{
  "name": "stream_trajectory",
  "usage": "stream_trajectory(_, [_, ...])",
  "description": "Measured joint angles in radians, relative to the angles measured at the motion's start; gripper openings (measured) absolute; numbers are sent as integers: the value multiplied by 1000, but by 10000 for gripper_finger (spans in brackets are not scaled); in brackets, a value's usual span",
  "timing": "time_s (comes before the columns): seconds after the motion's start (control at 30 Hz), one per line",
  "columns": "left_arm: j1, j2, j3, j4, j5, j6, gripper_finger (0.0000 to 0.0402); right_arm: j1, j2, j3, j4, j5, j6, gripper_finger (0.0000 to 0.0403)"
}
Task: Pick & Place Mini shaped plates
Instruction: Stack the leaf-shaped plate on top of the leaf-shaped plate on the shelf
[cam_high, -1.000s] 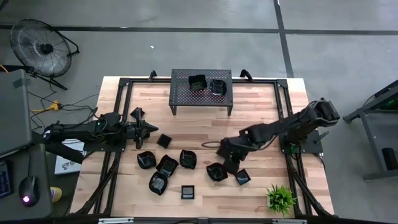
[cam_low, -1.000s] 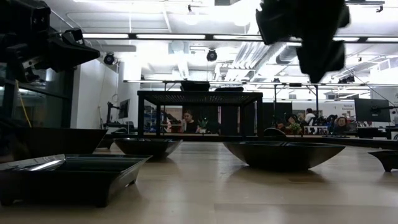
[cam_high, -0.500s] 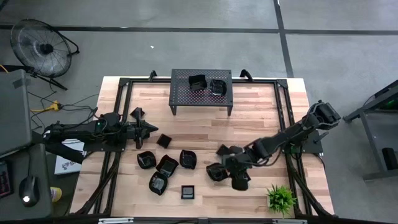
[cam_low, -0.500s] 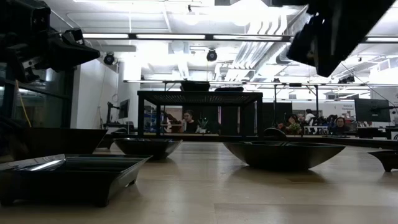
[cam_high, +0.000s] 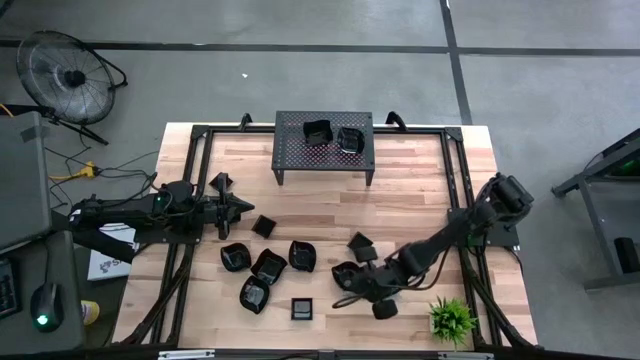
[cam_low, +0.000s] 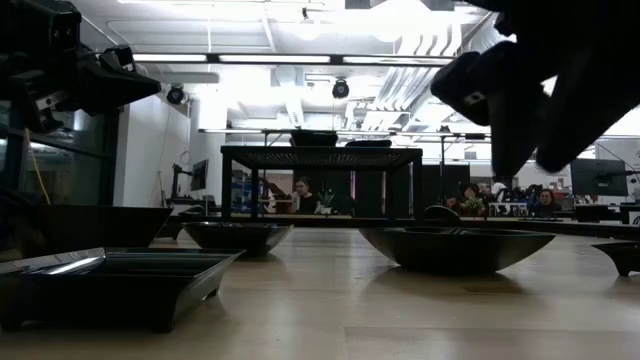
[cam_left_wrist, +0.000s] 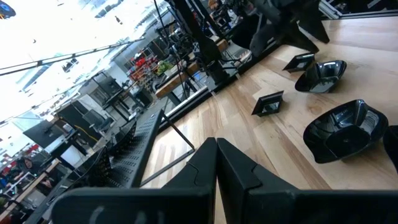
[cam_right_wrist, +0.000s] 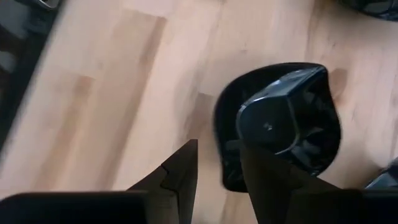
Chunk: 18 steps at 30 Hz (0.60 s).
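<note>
Black dishes (cam_low: 455, 246) (glossy) on table (cam_low: 340, 310).

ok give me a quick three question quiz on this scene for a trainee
1. True or false: the right gripper is open above a fluted black plate.
2. How many plates sit on the perforated stand?
3. Which gripper is shut and waiting by the table's left side? A: left gripper. B: right gripper.

Key: 1 true; 2 two; 3 A.
</note>
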<state>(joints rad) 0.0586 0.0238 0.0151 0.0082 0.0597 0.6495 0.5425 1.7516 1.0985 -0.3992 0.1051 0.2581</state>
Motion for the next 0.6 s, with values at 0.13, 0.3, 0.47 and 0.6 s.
stream_trajectory(0.13, [0,0,0,0,0,0,3,11,29,0,11,28,-48,116])
stream_trajectory(0.3, [0,0,0,0,0,0,3,31,38,0,16,39,-50,116])
stream_trajectory(0.47, [0,0,0,0,0,0,3,49,42,0,-1,51,-58,116])
stream_trajectory(0.6, [0,0,0,0,0,0,3,49,50,0,-12,80,-58,116])
